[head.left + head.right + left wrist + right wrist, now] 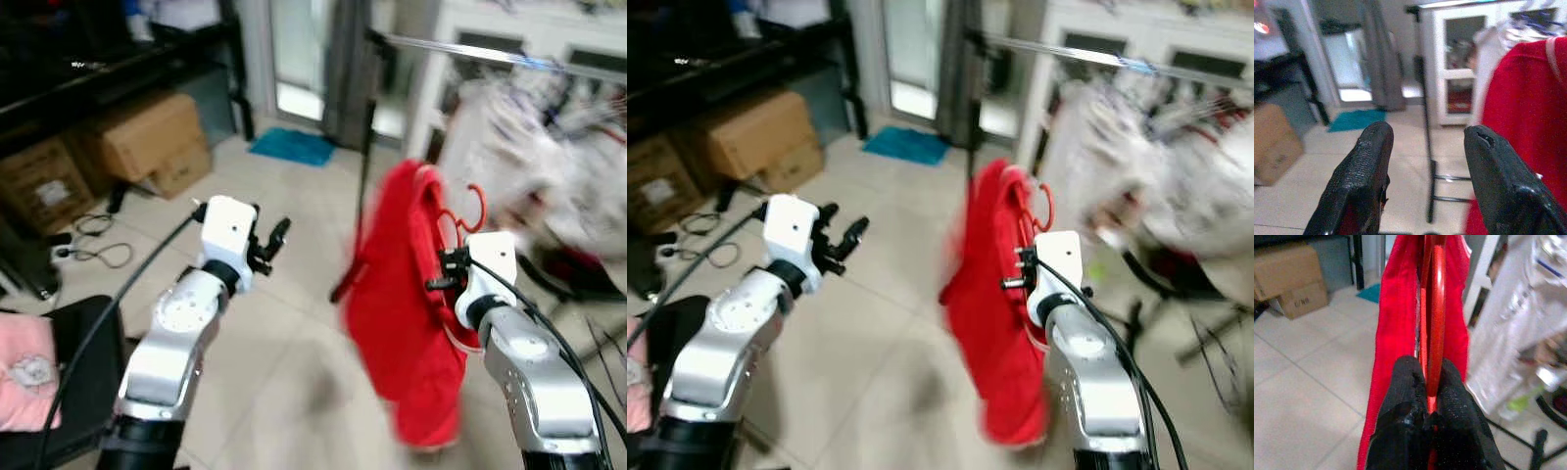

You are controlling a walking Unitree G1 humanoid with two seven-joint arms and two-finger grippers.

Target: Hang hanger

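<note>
A red garment [407,323] hangs on a red hanger [468,211], held up in mid air to the right of centre. My right gripper [1430,404] is shut on the hanger's thin red wire [1436,318], pinched between both black fingers. The hanger's hook curls just above my right wrist [488,262]. A silver clothes rail [490,54] runs across the upper right, above and behind the garment. My left gripper [1425,161] stands open with nothing between its fingers, raised at the left of the garment [1528,107].
Light clothes [549,147] crowd the rail at right. The rack's black upright [364,166] stands behind the garment. Cardboard boxes [152,142], cables [93,245] and a dark shelf sit at left. A white cabinet [1459,63] and a teal mat [292,147] lie beyond.
</note>
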